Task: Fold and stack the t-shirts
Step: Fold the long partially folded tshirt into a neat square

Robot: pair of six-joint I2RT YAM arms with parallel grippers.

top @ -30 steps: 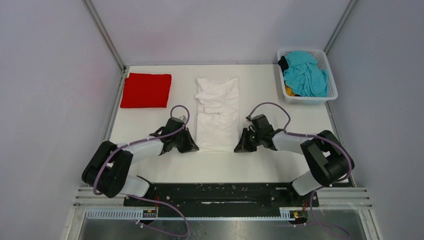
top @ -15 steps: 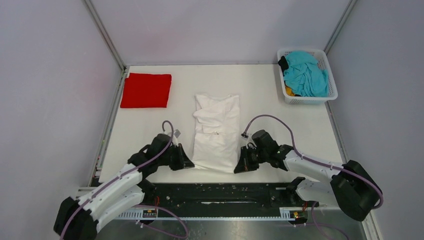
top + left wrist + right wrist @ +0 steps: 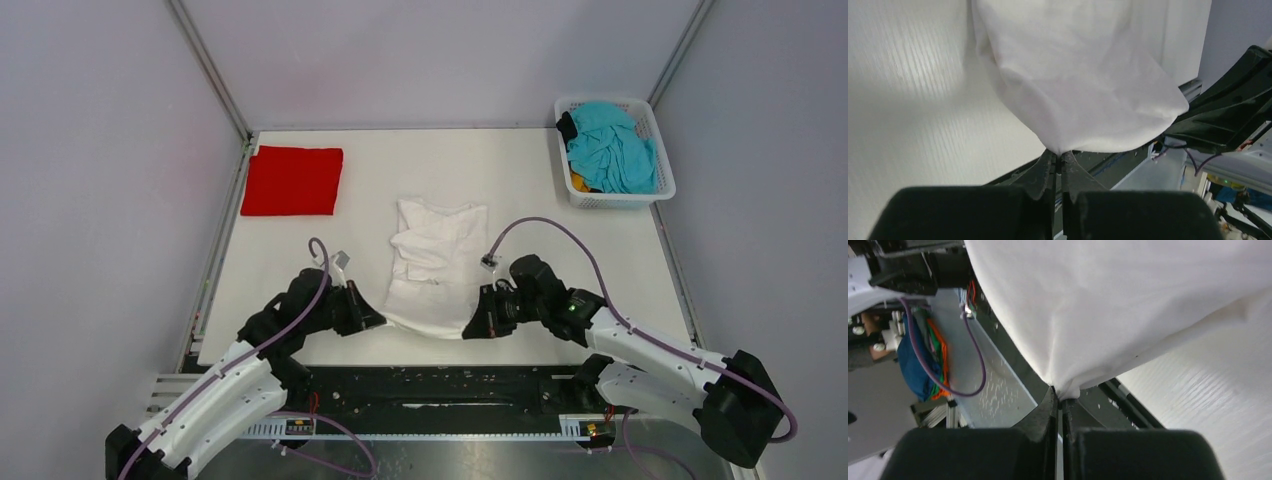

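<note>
- One white t-shirt (image 3: 437,262), folded into a compact rectangle, lies mid-table with its collar end away from the arms. Its near hem is close to the table's near edge.
- One red t-shirt (image 3: 292,181), folded to a flat rectangle, sits at the far-left corner, well apart from the white one.
- One basket (image 3: 614,201) stands at the far-right corner. It holds a heap with a teal shirt (image 3: 612,148) on top, a scrap of orange cloth (image 3: 580,184) and a dark cloth (image 3: 567,127).
- Two grippers:
  - The left gripper (image 3: 1058,161) has its fingers pressed together on the white shirt's near-left corner.
  - The right gripper (image 3: 1058,399) pinches the near-right corner.
  - The hem curves between them.
- One white matte table (image 3: 560,250).
- Pale grey walls (image 3: 440,60) stand on three sides, with metal posts in the corners.
- A black rail (image 3: 430,385) runs along the near edge.
</note>
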